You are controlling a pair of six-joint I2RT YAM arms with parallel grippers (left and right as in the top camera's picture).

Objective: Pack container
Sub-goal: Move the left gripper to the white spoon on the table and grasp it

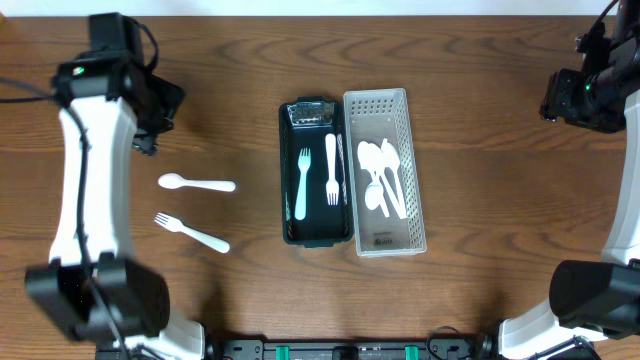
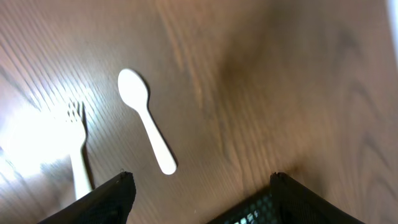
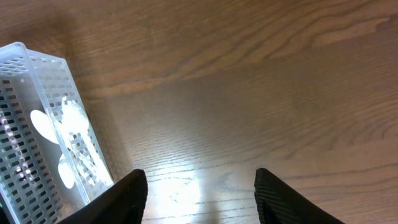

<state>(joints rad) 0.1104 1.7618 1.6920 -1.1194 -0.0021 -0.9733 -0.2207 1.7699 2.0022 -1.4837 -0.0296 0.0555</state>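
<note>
- Wooden table (image 1: 450, 60), seen from above: a dark tray (image 1: 290, 215) holding two forks (image 1: 331, 170) sits at centre, with a white basket (image 1: 412, 120) of spoons (image 1: 385, 175) just beside it at 3 o'clock.
- Left to pack: one loose spoon (image 1: 197, 184) at 9 o'clock of the tray and one loose fork (image 1: 192, 232) at 8 o'clock, near each other but apart.
- My left pincer (image 2: 200, 186) hovers spread wide and empty, at about 11 o'clock of the spoon. My right pincer (image 3: 199, 186), also spread and empty, hangs at 2 o'clock of the basket.
- Risk 1: both pieces lie flat and thin. Closing too high would likely skid over the handle; closing too low would scrape the wood.
- Risk 2: a careless sweep at the spoon may nudge the fork.
- Risk 3: the basket lies beyond the tray, so a spoon released early would land among forks.
- Risk 4: glare whitens the fork in my left wrist view, so my aim there may drift.
</note>
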